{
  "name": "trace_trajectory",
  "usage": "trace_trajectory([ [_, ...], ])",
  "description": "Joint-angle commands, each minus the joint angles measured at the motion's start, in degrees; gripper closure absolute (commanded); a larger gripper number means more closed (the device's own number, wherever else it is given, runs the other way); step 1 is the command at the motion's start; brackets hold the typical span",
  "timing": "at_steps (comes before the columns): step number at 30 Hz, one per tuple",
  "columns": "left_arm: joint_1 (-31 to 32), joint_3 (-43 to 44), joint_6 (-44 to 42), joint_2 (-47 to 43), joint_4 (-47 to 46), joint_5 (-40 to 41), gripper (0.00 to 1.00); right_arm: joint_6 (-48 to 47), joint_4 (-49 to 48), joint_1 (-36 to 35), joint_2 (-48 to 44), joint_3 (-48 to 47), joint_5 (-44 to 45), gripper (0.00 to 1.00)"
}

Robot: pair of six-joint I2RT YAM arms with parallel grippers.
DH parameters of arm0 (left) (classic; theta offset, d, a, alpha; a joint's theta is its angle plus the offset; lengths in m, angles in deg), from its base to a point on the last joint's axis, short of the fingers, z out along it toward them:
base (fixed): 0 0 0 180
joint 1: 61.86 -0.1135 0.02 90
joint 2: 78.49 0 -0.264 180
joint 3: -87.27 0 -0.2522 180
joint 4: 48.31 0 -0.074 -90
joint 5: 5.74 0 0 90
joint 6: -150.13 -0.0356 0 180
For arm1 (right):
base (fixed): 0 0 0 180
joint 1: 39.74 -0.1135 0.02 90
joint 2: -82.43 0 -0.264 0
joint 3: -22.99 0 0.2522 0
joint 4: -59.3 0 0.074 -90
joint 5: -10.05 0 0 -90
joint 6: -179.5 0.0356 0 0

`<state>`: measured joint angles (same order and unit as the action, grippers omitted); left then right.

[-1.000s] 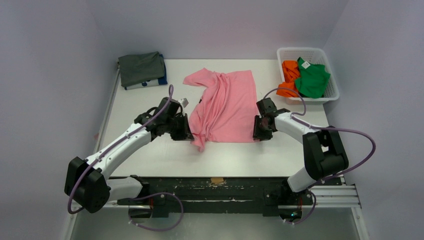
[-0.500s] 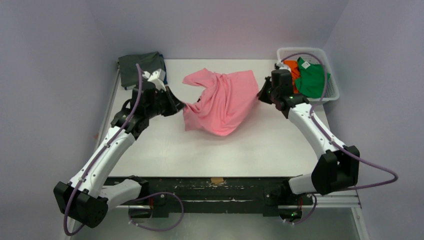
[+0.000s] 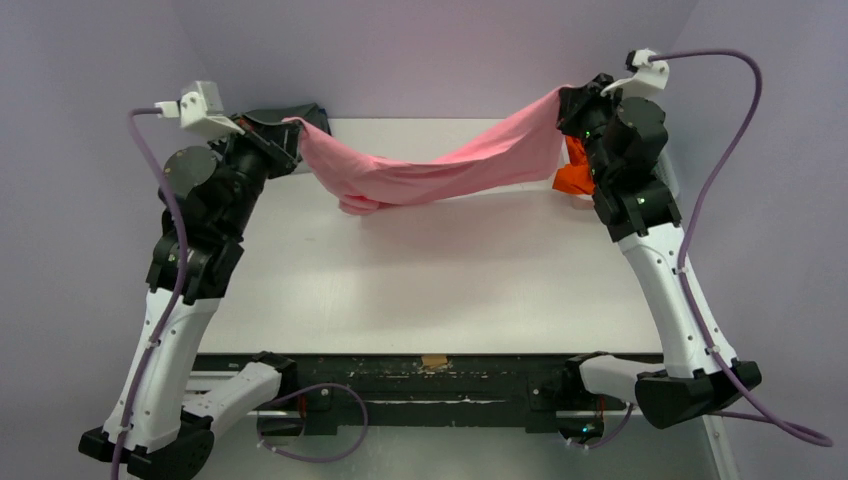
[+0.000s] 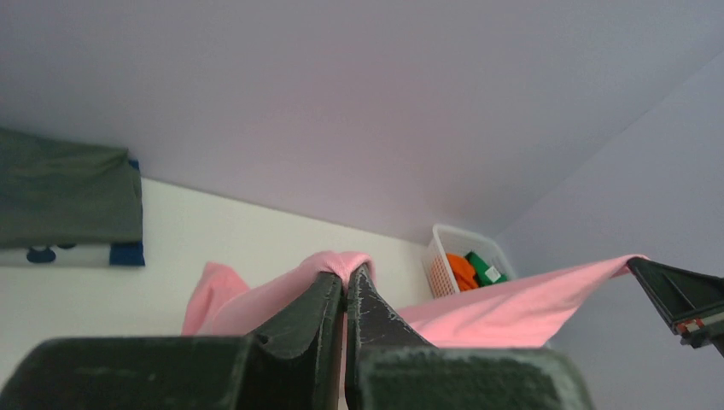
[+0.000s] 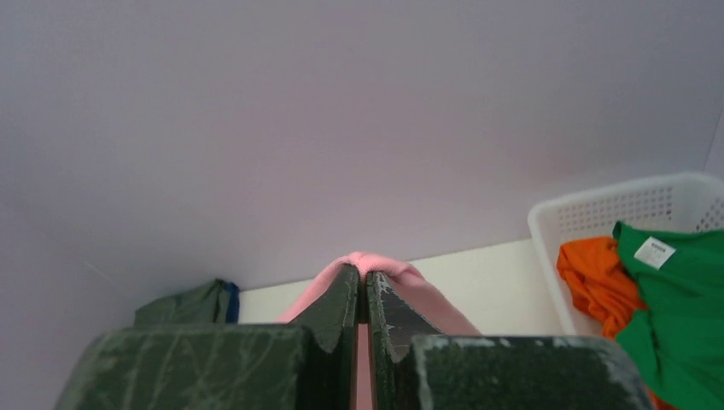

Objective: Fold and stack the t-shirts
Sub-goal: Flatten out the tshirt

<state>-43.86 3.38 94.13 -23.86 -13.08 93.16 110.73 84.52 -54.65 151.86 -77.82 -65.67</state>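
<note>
The pink t-shirt [image 3: 430, 170] hangs stretched in the air between both grippers, sagging in the middle with a bunched fold touching or just above the table. My left gripper [image 3: 293, 125] is shut on its left end, seen pinched at the fingertips in the left wrist view [image 4: 346, 272]. My right gripper [image 3: 566, 98] is shut on its right end, pinched in the right wrist view [image 5: 364, 265]. A folded dark grey shirt on a blue one [image 4: 68, 201] lies at the far left corner. Orange [image 5: 593, 278] and green [image 5: 683, 299] shirts lie in the basket.
The white lattice basket [image 5: 615, 205] stands at the far right corner, mostly hidden behind my right arm in the top view. The white table [image 3: 430, 270] reaches to purple walls at the back and sides.
Both arms have risen and spread apart towards the back corners, lifting the pink t-shirt off the table and stretching it out between them.
</note>
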Motion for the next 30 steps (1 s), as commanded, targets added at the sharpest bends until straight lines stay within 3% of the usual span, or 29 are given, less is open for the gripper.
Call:
trace_trajectory([
  [1,-0.33,6.67,-6.02,-2.11,-5.32,4.33,1.00,-7.20,-3.42,0.07,-3.05,-6.46,1.31,1.00],
  [10,-0.33,17.68,-13.88,-6.63,-6.72,-1.65,1.00,-13.26,0.67,0.06,-11.22,-12.23,-6.12,1.00],
  [18,-0.33,28.69,-17.31,-7.31,-3.43,-12.88,1.00,-15.17,5.19,0.06,-19.41,-14.48,-11.07,1.00],
  [26,-0.33,28.88,-19.24,-6.14,-3.86,-13.90,1.00,-15.87,8.71,0.07,-24.35,-11.51,-11.65,1.00],
  [30,-0.33,23.27,-20.75,-6.01,-6.20,-11.83,1.00,-15.04,7.34,0.09,-26.51,-5.38,-9.63,1.00],
])
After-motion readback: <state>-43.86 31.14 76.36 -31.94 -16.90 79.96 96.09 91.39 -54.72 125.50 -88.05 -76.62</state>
